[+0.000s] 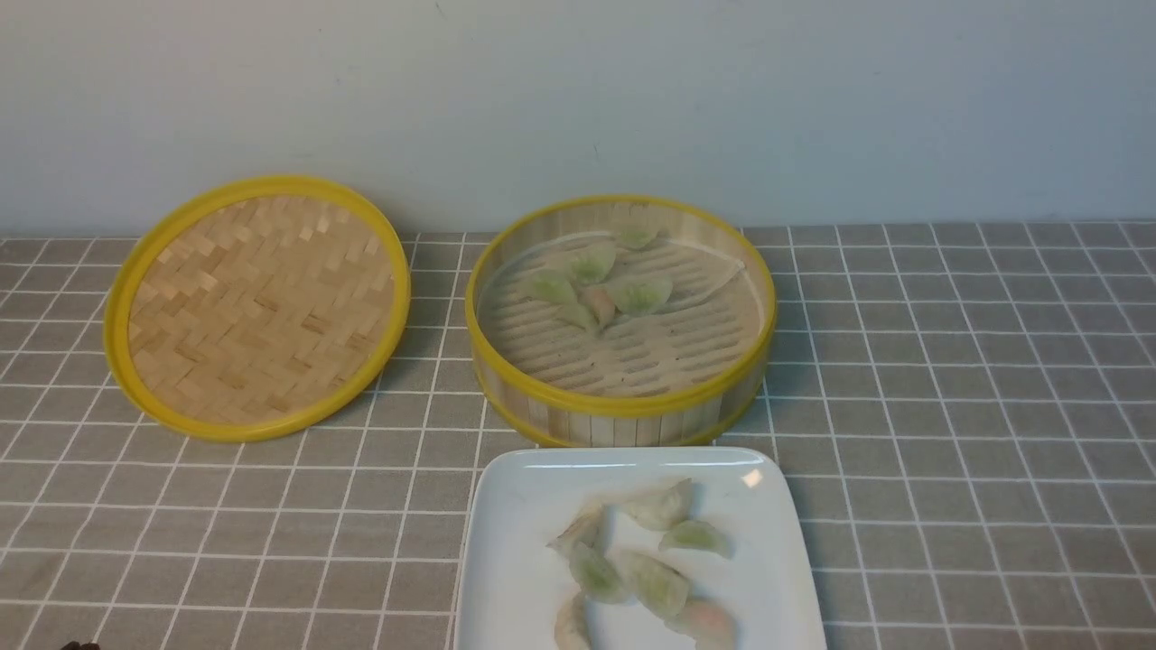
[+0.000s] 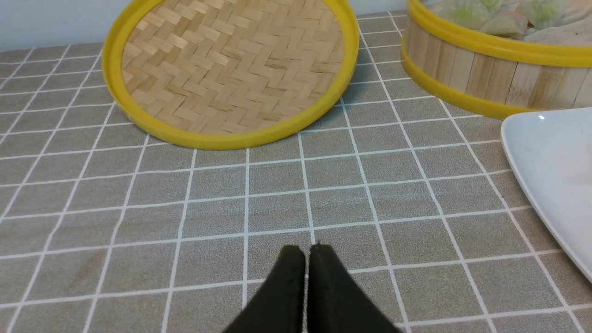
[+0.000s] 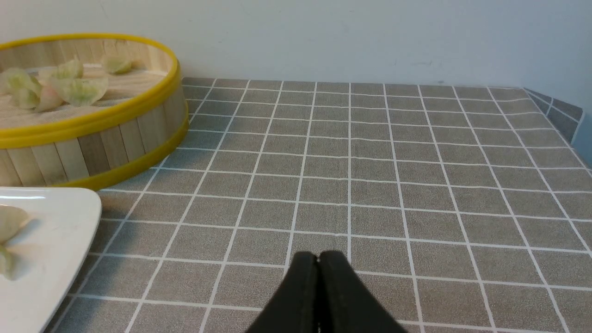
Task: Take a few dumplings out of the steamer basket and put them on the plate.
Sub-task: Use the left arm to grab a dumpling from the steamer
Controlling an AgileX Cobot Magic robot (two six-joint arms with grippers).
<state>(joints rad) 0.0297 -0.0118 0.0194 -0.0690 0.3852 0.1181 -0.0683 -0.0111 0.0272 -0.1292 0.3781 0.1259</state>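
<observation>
Our left fingers [image 2: 283, 289] and right fingers [image 3: 300, 293] are pressed together, empty, over the worktop [image 2: 185, 185]; seven dumplings [image 1: 652, 582] lie on the plate [image 1: 515, 542].

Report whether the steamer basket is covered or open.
Open: the lid sits apart to the left of the basket, and the dumplings inside show plainly.
</observation>
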